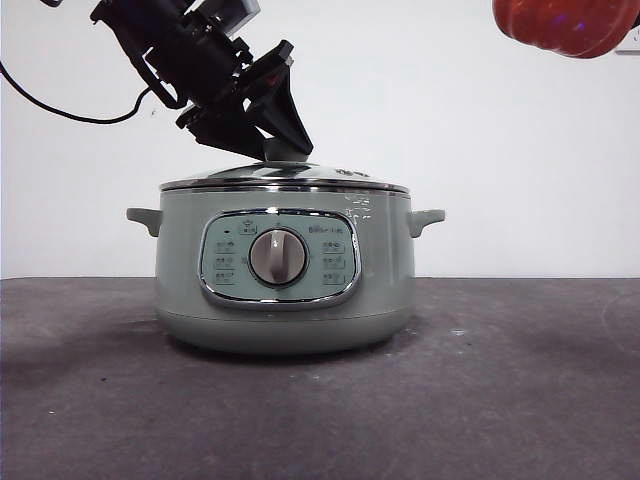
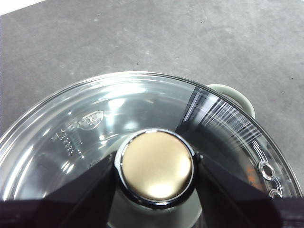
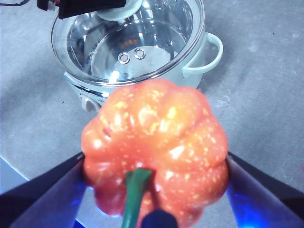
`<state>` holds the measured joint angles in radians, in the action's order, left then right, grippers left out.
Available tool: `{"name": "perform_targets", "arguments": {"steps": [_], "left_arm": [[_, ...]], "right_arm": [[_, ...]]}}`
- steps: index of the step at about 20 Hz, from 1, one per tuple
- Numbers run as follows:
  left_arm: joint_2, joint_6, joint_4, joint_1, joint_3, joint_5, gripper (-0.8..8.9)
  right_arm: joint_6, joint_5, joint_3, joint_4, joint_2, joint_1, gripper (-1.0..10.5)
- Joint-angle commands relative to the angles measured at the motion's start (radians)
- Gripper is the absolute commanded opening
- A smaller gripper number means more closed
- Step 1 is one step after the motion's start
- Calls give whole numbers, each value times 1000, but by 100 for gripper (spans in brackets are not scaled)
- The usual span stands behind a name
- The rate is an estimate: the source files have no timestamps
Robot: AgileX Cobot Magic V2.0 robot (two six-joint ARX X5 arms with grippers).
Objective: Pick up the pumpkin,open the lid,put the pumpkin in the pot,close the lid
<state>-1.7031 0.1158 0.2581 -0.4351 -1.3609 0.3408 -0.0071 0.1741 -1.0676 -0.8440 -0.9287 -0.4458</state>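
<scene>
The pale green pot (image 1: 285,300) stands mid-table with the glass lid (image 1: 300,175) resting on it. My left gripper (image 1: 275,140) comes down from the upper left, and its jaws are closed on both sides of the lid's knob (image 2: 156,164). The clear lid (image 2: 95,118) fills the left wrist view. My right gripper (image 3: 156,175) is shut on the orange pumpkin (image 3: 156,137), whose green stem (image 3: 135,194) points toward the camera. It holds the pumpkin high, above and to the right of the pot (image 3: 190,71). In the front view the pumpkin (image 1: 565,25) shows at the top right corner.
The dark grey tabletop (image 1: 520,400) spreads around the pot, with a white wall behind. A black cable (image 1: 60,105) hangs from the left arm. The pot's side handles (image 1: 425,218) stick out at both sides.
</scene>
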Motion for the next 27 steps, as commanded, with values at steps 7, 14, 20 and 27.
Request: {"name": "perform_targets", "arguments": {"steps": [7,14,20,27], "left_arm": [[38,-11,9,3,4,5,-8],[171,-10,38,8,4,0,-9],[360,-7,190,61,4,-43,-9],[604,-6,386,130,4,-66,-9]], "right_arm": [[6,2,0,6,-1,-2,-11],[10,3,0,54,-17,-2,-11],[25,6,0,210,-103,-2,-12],[22,9,-141,349,-392,-41,-12]]}}
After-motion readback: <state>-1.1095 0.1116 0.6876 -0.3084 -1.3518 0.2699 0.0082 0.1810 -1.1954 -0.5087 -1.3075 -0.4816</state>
